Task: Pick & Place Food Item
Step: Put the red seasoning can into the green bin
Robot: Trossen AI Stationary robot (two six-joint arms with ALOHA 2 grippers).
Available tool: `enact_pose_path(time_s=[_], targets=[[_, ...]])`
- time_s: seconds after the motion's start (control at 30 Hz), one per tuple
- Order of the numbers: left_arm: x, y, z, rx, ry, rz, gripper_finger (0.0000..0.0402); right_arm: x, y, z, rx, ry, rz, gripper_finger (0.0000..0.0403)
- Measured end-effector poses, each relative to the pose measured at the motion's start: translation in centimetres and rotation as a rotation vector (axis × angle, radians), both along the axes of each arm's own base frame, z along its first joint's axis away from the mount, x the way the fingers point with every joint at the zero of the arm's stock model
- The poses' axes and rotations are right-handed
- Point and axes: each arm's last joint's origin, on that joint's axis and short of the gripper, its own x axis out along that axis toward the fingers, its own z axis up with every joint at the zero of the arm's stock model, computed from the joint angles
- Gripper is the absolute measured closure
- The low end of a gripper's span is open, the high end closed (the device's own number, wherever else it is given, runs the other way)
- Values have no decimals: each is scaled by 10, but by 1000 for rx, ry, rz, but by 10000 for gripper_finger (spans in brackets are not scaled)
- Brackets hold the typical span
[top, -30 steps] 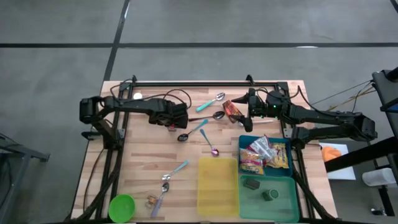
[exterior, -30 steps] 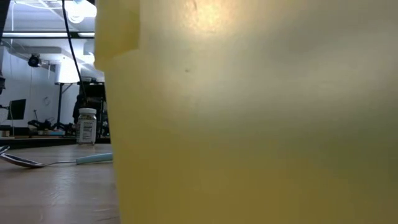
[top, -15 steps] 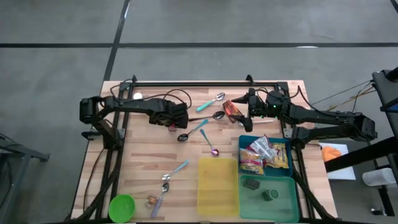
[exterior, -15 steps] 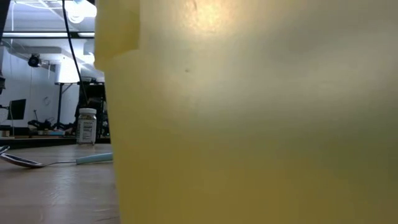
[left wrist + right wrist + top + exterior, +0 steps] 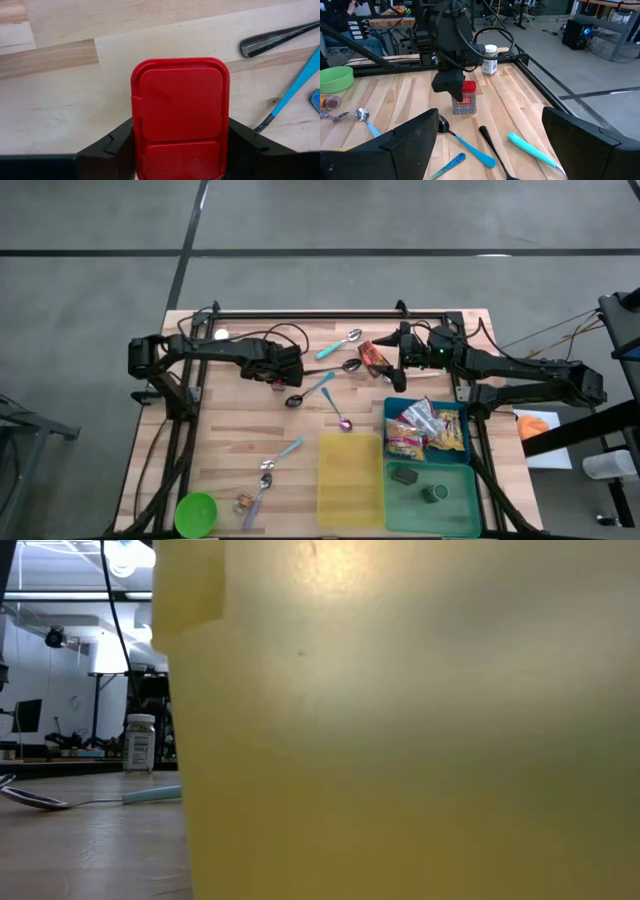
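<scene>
A workshop with desks and stands lies beyond a wooden worktop [image 5: 240, 450] that carries scattered spoons, a yellow tray [image 5: 349, 477], a blue bin of snack packets [image 5: 427, 428] and a green bin [image 5: 432, 486].

My left claw [image 5: 284, 373] is at the far-left middle of the worktop, fingers clamped on either side of a red-lidded spice jar [image 5: 179, 117]. The right wrist view shows the jar [image 5: 464, 98] standing upright on the wood under that claw, so I judge it gripped but not lifted. Its long axis is vertical, in line with the claw's downward approach; the jar sits directly between the fingers, not offset to either side.

My right claw [image 5: 392, 357] is at the far-right middle, jaws spread wide and holding nothing. A wrapped snack bar [image 5: 373, 357] lies flat just beside it, on the side toward the left arm, its long axis slanting diagonally across the boards. The fingers do not touch it.

Judgement: the left arm has its item; the bins lie toward the near-right corner, well apart from the jar and nearer the right arm.
</scene>
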Motion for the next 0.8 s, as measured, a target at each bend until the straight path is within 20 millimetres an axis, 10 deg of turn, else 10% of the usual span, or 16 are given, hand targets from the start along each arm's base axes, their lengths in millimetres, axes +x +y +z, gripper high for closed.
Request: enact_pose_path(time_s=[0.8], targets=[[23,-15,78,83,-283,-9,194,0,0,0,0,0,0,51]])
